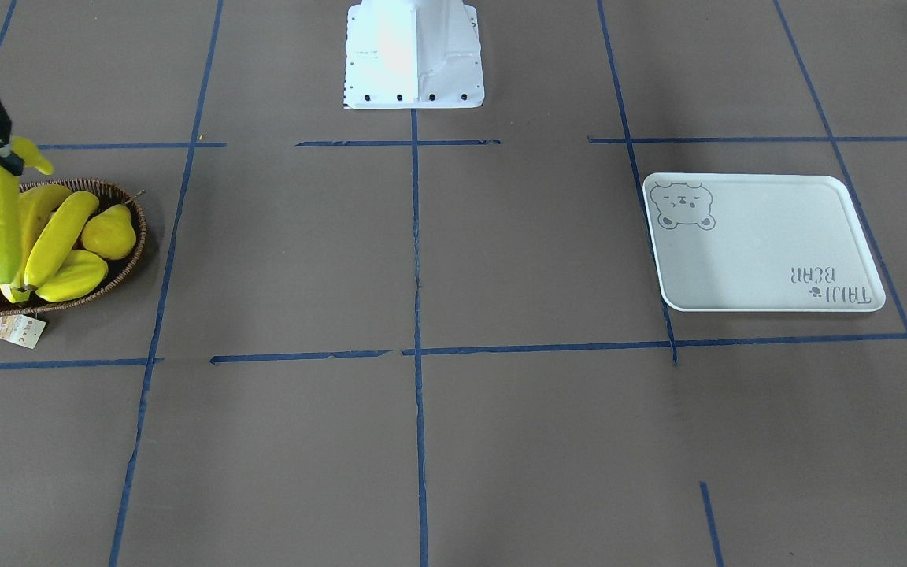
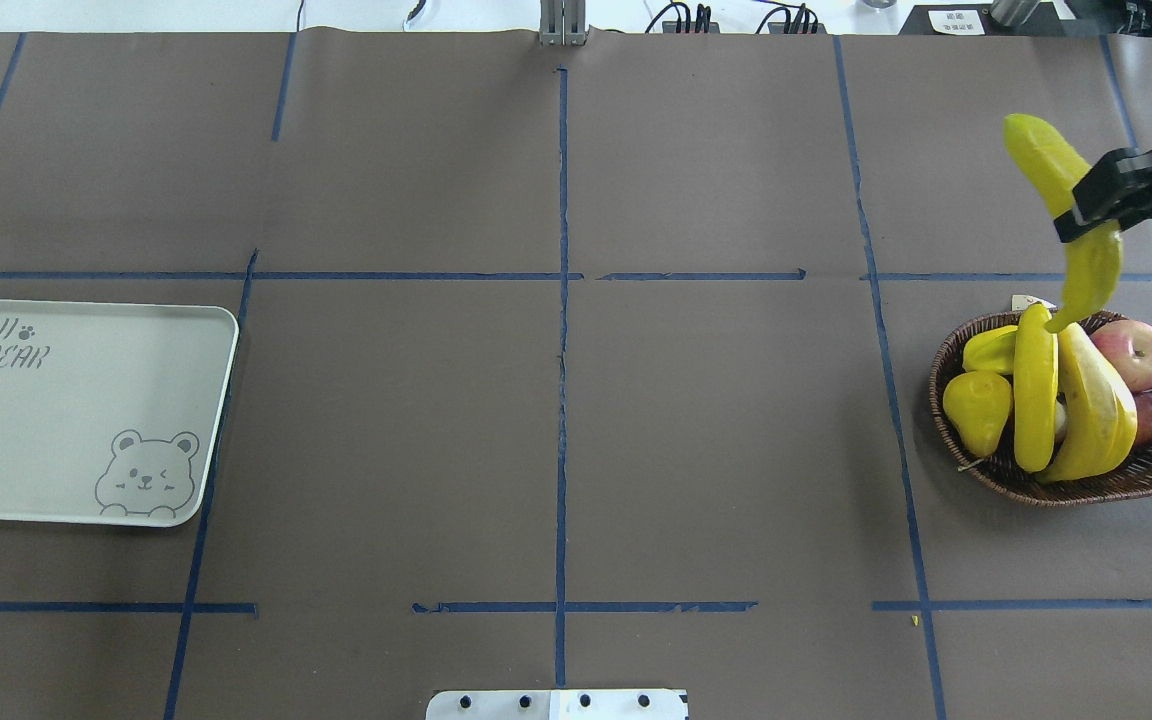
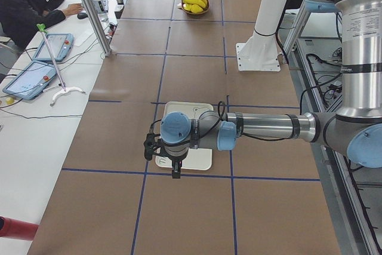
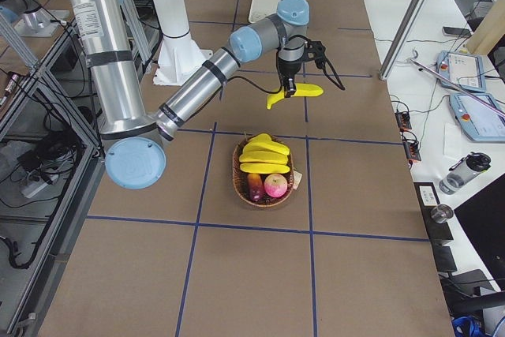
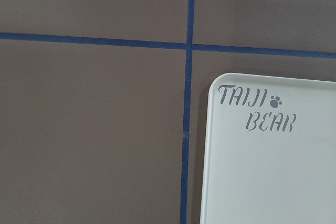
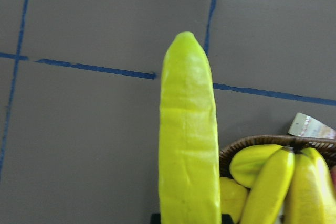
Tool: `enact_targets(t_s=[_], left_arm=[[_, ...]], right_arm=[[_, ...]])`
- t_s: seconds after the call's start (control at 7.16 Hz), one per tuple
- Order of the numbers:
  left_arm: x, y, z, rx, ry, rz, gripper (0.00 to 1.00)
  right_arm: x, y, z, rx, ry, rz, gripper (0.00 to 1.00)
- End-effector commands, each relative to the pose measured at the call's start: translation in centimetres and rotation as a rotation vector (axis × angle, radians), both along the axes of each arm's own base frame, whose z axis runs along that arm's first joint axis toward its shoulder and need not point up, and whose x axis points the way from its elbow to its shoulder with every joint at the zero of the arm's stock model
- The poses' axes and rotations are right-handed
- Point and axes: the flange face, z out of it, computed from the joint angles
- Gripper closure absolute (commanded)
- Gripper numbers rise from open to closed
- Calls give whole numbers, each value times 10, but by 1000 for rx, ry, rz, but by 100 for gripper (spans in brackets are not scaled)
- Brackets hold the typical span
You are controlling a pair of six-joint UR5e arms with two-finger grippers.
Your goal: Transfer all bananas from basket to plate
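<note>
Grey lettering "TAIJI BEAR" — on the plate; basket tag unreadable.

A banana runs up the frame centre from the bottom edge. At lower right, the basket rim encloses more bananas; its paper tag lies on the blue-taped desk.
</note>
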Motion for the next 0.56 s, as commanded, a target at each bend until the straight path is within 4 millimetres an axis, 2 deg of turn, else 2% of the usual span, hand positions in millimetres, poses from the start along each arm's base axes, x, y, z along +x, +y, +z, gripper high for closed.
enact_targets(t_s=[0.0, 0.14, 0.28, 0.42], left_arm=[[79, -29, -52, 34, 65, -48, 0], [137, -46, -94, 5, 139, -95, 0], [185, -55, -130, -13, 215, -110, 0], [224, -65, -173, -55, 277, -116, 0]], right_arm=[[-77, 13, -39, -71, -112, 37, 99], [-108, 18, -42, -83, -178, 72, 99], [-139, 27, -46, -81, -234, 107, 99], [-169, 45, -53, -93, -271, 121, 99]])
